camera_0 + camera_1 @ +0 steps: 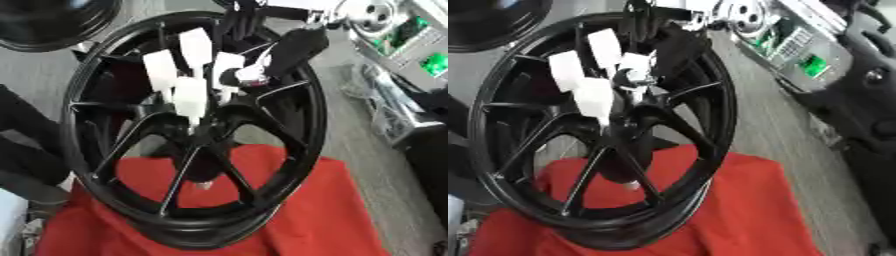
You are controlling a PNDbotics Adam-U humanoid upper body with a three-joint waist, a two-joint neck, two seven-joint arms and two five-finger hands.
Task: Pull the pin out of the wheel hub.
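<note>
A black multi-spoke wheel [302, 107] stands tilted on a red cloth [332, 210]. Its hub [208, 134] sits at the middle, where the spokes meet. My right hand [254, 75], black with white covers, comes in from the top right and is up and to the right of the hub centre, at the rightmost of the white blocks, the lowest of which reaches down to the hub. A small pale stub [630, 185] shows below the hub, behind the spokes. My left hand is in neither view.
A second black rim [44, 25] lies at the top left. A grey unit with green parts [811, 62] and a round silver part [745, 15] stand on the right. Dark shapes crowd the left edge [26, 145]. The floor is grey.
</note>
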